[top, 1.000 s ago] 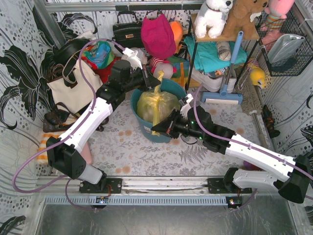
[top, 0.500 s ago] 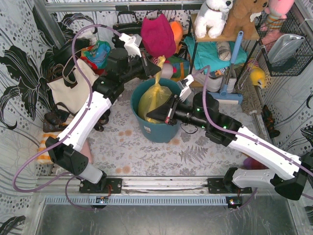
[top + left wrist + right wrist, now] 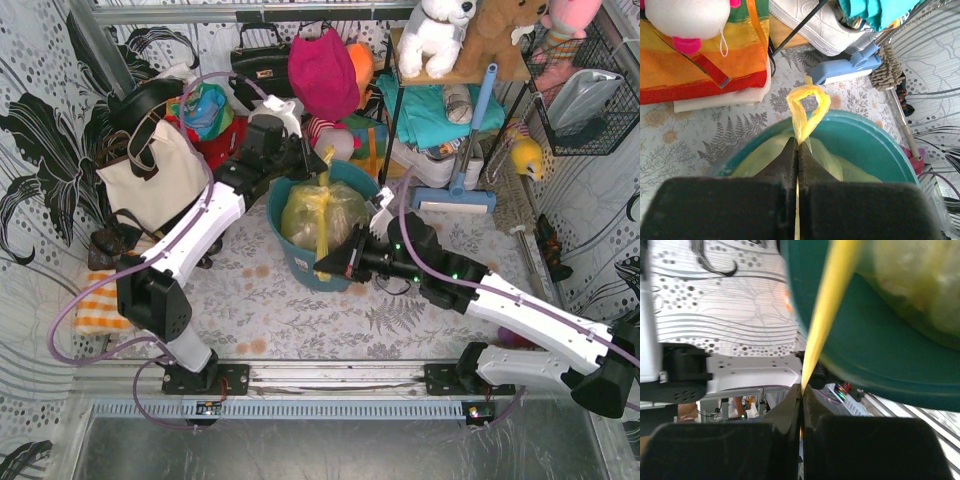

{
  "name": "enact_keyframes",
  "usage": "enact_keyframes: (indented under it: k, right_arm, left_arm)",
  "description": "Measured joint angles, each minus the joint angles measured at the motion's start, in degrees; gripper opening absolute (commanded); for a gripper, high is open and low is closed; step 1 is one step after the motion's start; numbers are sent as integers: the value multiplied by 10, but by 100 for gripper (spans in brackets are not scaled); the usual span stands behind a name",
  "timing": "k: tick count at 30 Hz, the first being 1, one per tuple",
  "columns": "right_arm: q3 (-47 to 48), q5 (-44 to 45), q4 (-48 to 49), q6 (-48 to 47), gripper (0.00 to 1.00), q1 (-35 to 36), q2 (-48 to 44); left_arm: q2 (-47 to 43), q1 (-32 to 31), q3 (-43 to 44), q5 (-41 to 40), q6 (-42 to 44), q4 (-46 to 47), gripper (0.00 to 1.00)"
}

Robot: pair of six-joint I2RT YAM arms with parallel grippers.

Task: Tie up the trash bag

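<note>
The yellow-green trash bag (image 3: 322, 215), with white paper showing through, sits in the teal bin (image 3: 300, 270). My left gripper (image 3: 316, 163) is shut on a twisted yellow strip of the bag at the bin's far rim. In the left wrist view the gripper (image 3: 798, 142) pinches the strip just below a small loop (image 3: 807, 102) over the bag (image 3: 760, 155). My right gripper (image 3: 322, 268) is shut on another taut strip at the bin's near rim. In the right wrist view the gripper (image 3: 801, 387) holds the strip (image 3: 830, 305), which runs up along the bin wall (image 3: 880, 365).
A cream tote bag (image 3: 150, 180) stands left of the bin. A blue long-handled squeegee and a shelf of clothes and toys (image 3: 440, 110) stand behind and to the right. A pink hat (image 3: 322, 75) is behind. A striped cloth (image 3: 100, 305) lies at the left.
Half a second ago both grippers held the bag lifted and stretched tall. Now both have come back down, and the bag sits rounder in the bin. Both stay shut on their strips.
</note>
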Motion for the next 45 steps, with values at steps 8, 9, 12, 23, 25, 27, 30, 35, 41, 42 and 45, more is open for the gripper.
enact_keyframes:
  k: [8,9,12,23,25,27,30,35,41,42,45]
  right_arm:
    - [140,3,-28,-54,0,-1,3]
    - [139,3,-29,-56,0,-1,-1]
    - [116,3,-26,-58,0,-1,-11]
    - [19,-4,-10,-30,0,0,3]
    - [47,-3,-17,-37,0,0,9]
    - [88,-3,-22,-48,0,0,16]
    - [139,0,-22,-65,0,-1,17]
    - [143,-1,-25,-73,0,0,5]
    - [67,-11,-15,-54,0,1,-11]
    - [55,-12,-16,-50,0,3,-12]
    - [28,-13,-16,-40,0,6,-13]
  left_arm:
    - [-10,1,56,4,0,-5,0]
    - [-20,1,54,5,-1,1,0]
    - [-46,3,37,5,-4,23,0]
    - [6,6,7,7,-4,16,0]
    - [19,7,37,7,-1,-7,0]
    - [23,7,72,7,1,-21,0]
    - [9,7,107,11,0,-17,0]
    - [-31,7,87,16,-4,11,0]
    - [-32,7,17,12,-7,34,0]
    - [-28,7,8,10,-7,34,0]
    - [-12,7,-4,10,-7,26,0]
